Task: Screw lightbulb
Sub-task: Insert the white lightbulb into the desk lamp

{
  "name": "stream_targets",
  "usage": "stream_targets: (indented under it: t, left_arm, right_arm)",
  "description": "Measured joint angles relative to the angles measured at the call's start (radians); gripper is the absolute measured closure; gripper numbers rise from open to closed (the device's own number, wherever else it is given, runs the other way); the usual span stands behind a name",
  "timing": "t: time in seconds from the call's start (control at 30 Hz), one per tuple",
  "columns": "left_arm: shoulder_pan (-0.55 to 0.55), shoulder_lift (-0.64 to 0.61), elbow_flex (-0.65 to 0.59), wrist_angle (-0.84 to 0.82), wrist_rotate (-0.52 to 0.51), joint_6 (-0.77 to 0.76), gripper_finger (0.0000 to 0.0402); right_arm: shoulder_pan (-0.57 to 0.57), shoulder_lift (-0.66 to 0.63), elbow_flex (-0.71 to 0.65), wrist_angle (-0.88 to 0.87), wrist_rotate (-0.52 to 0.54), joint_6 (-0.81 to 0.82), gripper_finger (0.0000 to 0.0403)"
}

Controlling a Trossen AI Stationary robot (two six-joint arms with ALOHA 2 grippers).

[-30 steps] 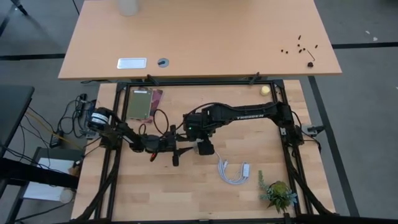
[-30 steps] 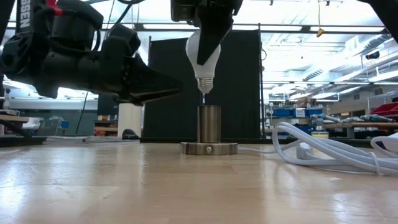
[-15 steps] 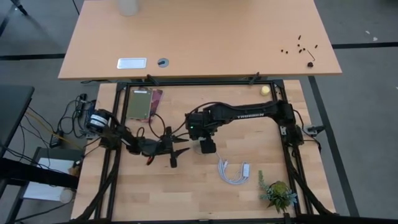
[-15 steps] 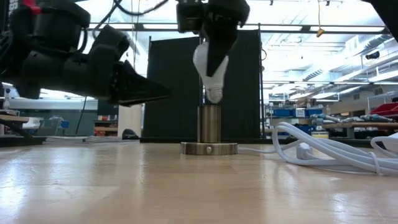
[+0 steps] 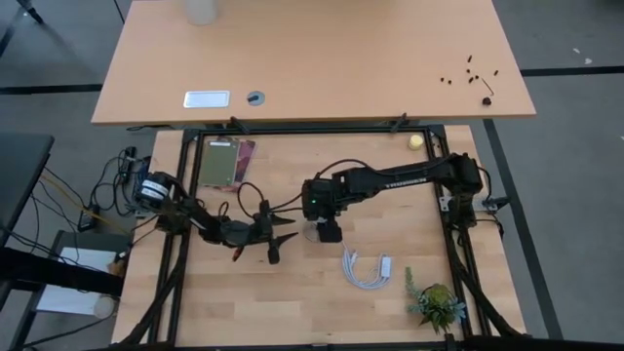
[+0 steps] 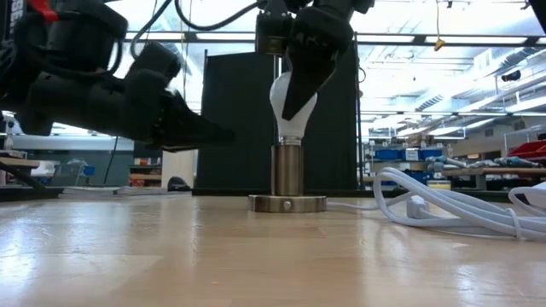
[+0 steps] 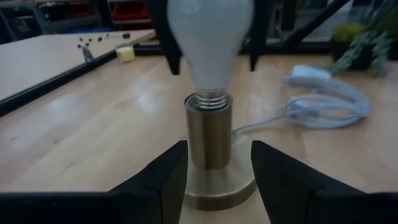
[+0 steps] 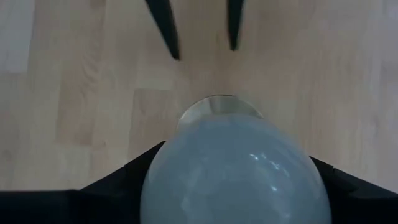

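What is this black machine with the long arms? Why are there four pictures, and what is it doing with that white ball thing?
It is a robot with two dark arms at a wooden table. Each arm ends in a claw with two fingers. One picture looks down from above, one looks across from table height, and two come from small cameras on the wrists.

The white ball is a lightbulb. The right claw holds it from above, with its screw end sitting in the top of a metal socket. The left claw waits open beside the socket, fingers pointing at it.

Also on the table: a coiled white cable, a little green plant and a flat green board.
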Motion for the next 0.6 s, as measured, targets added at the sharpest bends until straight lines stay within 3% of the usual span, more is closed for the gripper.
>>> stream_targets:
  t: [0.17, 0.3, 0.6]
  left_arm:
    - [0.015, 0.0, 0.073, -0.11, -0.022, -0.002, 0.0217]
    - [0.025, 0.0, 0.103, -0.115, -0.053, -0.006, 0.0207]
    - [0.025, 0.0, 0.113, -0.118, -0.021, 0.002, 0.0198]
  right_arm:
    - [-0.009, 0.009, -0.028, 0.055, -0.017, -0.013, 0.0128]
    - [-0.022, 0.009, -0.029, 0.055, -0.014, 0.021, 0.0124]
    - [-0.027, 0.01, -0.03, 0.034, -0.01, -0.005, 0.0087]
